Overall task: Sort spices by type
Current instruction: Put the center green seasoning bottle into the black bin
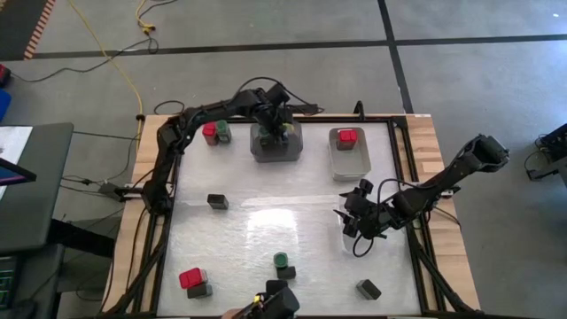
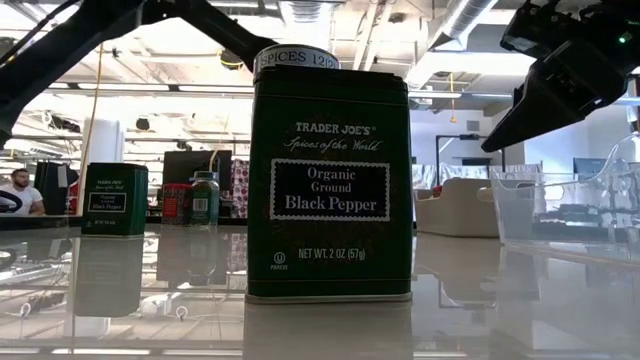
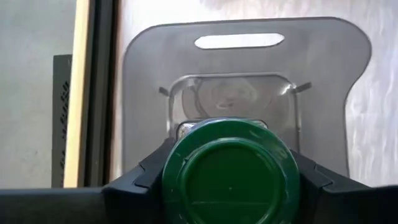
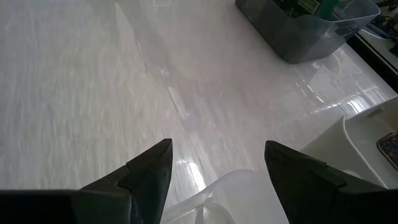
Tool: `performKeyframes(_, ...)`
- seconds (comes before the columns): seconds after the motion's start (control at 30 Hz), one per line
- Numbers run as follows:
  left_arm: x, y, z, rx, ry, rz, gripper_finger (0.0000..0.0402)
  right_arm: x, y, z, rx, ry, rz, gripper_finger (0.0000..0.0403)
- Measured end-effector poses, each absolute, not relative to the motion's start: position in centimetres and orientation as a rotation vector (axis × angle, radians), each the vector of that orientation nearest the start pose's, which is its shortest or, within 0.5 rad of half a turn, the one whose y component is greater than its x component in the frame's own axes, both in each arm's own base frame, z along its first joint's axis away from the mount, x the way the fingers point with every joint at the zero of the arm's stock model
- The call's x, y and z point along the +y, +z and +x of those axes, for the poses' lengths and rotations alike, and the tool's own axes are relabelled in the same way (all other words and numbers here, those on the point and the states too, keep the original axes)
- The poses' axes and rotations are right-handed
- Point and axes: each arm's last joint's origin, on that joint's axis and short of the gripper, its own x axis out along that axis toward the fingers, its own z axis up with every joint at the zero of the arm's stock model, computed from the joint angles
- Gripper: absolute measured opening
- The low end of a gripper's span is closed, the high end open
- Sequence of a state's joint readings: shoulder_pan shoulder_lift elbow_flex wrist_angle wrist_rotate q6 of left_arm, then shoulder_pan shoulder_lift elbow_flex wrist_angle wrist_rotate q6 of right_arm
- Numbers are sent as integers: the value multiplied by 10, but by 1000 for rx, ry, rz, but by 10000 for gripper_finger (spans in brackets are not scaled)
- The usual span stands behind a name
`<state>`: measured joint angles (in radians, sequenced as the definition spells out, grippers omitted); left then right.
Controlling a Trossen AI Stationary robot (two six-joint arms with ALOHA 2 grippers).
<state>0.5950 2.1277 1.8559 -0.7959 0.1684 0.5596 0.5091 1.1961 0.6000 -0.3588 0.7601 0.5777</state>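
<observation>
From above, the left gripper (image 1: 282, 128) hangs over the grey bin (image 1: 275, 142) at the table's far edge; the right gripper (image 1: 356, 215) sits well apart, nearer and to its right. The left wrist view shows the fingers clamped on a green-lidded jar (image 3: 231, 171) — above that bin. The right wrist view shows spread, empty fingers (image 4: 152, 167).

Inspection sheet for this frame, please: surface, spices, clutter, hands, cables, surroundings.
Surface: white table, glossy.
Spices: green jar in left hand; red box in the light tray; red box and jar at back left; pepper tins scattered; red box front left.
Clutter: nothing seen.
Hands: left hand over grey tray, shut on jar; right hand open, empty, over table.
Cables: yellow cable on floor.
Surroundings: seated person beyond table.
</observation>
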Motion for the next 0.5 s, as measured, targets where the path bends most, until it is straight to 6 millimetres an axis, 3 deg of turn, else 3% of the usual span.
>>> performKeyframes(0.27,255,222,386,1079,86,85,193,85,189,194,664,-435,-22,285)
performKeyframes(0.5,257,223,388,1054,103,97,193,86,189,194,664,-434,-19,285)
